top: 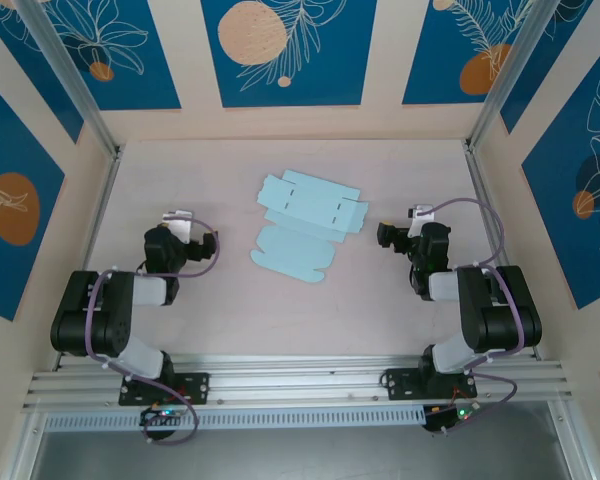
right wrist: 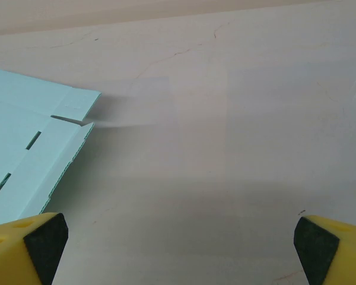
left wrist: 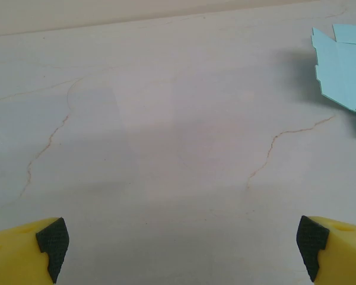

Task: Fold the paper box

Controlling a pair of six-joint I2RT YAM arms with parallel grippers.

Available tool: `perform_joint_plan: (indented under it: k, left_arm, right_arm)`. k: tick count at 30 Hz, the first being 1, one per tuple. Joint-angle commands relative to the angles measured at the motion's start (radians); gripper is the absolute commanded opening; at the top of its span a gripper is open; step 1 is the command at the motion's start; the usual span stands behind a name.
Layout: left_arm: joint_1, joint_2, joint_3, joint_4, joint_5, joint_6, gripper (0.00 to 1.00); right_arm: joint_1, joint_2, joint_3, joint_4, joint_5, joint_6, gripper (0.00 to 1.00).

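- Pale bench [top: 280, 320], blue-patterned walls [top: 280, 50] behind.
- Box [top: 305, 228] flat, unfolded, mid-bench between both hands.
- Left hand [left wrist: 181, 246], right hand [right wrist: 181, 237]: released, wide, holding nothing.
- Best approached low at side flaps, creasing along fold lines.

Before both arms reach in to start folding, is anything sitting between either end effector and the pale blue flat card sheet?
Nothing visible. The flat light-blue die-cut card sheet lies mid-table, and bare pale tabletop separates it from the open left end effector and the open right end effector.
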Motion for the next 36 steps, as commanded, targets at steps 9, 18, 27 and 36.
perform_joint_plan:
  k: [9,18,27,36]
  left_arm:
    - [0.004,0.003,-0.006,0.013,0.007,0.000,1.00]
    - [0.003,0.003,-0.005,0.013,0.007,0.000,1.00]
    - [0.003,0.003,-0.005,0.012,0.007,-0.001,1.00]
    - [0.003,-0.006,-0.008,0.010,-0.006,-0.006,1.00]
  right_arm:
    - [-0.005,0.003,0.018,0.010,0.013,0.005,0.99]
    - [-0.005,0.003,0.018,0.009,0.013,0.006,1.00]
    - [-0.005,0.004,0.018,0.009,0.013,0.006,1.00]
    - [-0.005,0.004,0.018,0.011,0.013,0.005,1.00]
